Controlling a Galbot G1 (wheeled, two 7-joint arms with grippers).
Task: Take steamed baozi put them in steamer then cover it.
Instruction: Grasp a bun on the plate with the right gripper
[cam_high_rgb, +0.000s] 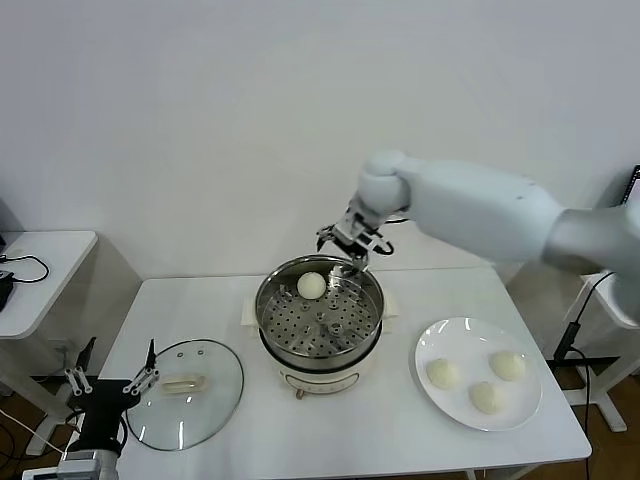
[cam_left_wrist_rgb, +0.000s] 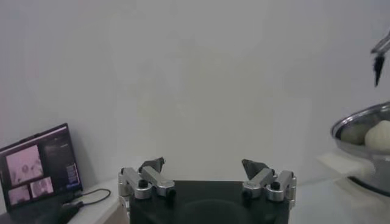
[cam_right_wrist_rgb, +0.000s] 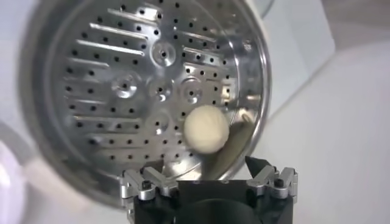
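Observation:
One steamed baozi (cam_high_rgb: 311, 286) lies inside the steel steamer (cam_high_rgb: 330, 345) near its far rim. My right gripper (cam_high_rgb: 345, 243) hovers open just above and behind that rim, holding nothing. In the right wrist view the baozi (cam_right_wrist_rgb: 207, 129) rests on the steamer's perforated floor (cam_right_wrist_rgb: 122, 85), beyond the open gripper (cam_right_wrist_rgb: 203, 169). Three more baozi (cam_high_rgb: 441, 373) (cam_high_rgb: 507, 365) (cam_high_rgb: 487, 396) sit on a white plate (cam_high_rgb: 470, 335) to the right. The glass cover (cam_high_rgb: 185, 392) lies flat on the table at the left. My left gripper (cam_high_rgb: 110, 385) (cam_left_wrist_rgb: 204, 164) waits open beside the cover.
The steamer stands on a white cooker base in the middle of the white table (cam_high_rgb: 340, 440). A small side table (cam_high_rgb: 40, 270) with cables stands at the far left. A laptop (cam_left_wrist_rgb: 39, 164) shows in the left wrist view. A white wall runs behind.

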